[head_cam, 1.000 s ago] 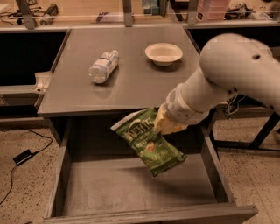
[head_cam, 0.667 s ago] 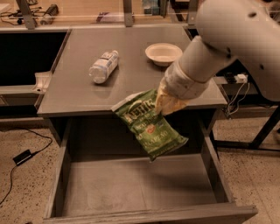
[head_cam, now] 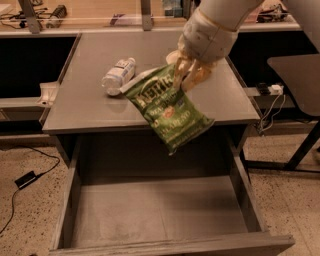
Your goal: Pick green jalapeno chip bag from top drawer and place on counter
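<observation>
The green jalapeno chip bag (head_cam: 167, 108) hangs tilted in the air over the front edge of the grey counter (head_cam: 85, 102), its lower end over the open top drawer (head_cam: 150, 215). My gripper (head_cam: 186, 74) is shut on the bag's upper right corner, with the white arm reaching in from the upper right. The drawer is pulled fully out and its grey bottom is bare. The bag hides part of the counter's middle.
A clear plastic water bottle (head_cam: 118, 75) lies on the counter left of the bag. A dark table (head_cam: 295, 70) stands at the right. A cluttered tan workbench (head_cam: 75, 15) runs along the back. A black cable and adapter (head_cam: 25, 179) lie on the floor at left.
The arm has lifted the bag up out of the drawer and back, from over the drawer to the height of the counter's front edge. The arm now hides the white bowl.
</observation>
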You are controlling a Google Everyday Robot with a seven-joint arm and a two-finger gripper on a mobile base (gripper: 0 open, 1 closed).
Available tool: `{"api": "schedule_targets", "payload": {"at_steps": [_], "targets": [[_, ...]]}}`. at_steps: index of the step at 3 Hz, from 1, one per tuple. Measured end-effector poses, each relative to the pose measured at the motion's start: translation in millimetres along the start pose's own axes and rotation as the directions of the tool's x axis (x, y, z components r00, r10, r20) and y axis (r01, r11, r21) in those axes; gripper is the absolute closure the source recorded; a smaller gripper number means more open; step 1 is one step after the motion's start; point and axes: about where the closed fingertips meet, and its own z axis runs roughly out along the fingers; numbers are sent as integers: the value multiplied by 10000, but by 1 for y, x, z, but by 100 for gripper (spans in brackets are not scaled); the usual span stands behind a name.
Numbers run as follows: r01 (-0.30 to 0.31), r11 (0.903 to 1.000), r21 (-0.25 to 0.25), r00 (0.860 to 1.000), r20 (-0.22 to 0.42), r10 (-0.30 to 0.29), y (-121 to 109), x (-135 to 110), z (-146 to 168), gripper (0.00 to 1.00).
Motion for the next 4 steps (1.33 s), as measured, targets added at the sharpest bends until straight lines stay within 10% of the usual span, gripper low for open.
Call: {"api": "schedule_targets", "payload": {"at_steps": [1,2,3,4], "targets": [[-2050,9756,787,9780,543,2012,12,44,-5,100],[-4052,8910,2050,9138,602,4017,11,82,-20,100],[-5365,7770,3293,8410,1322,5247,5,112,-25,98],[-5286,7832,3273,8458,1254,5185,3,113,-22,67]]}}
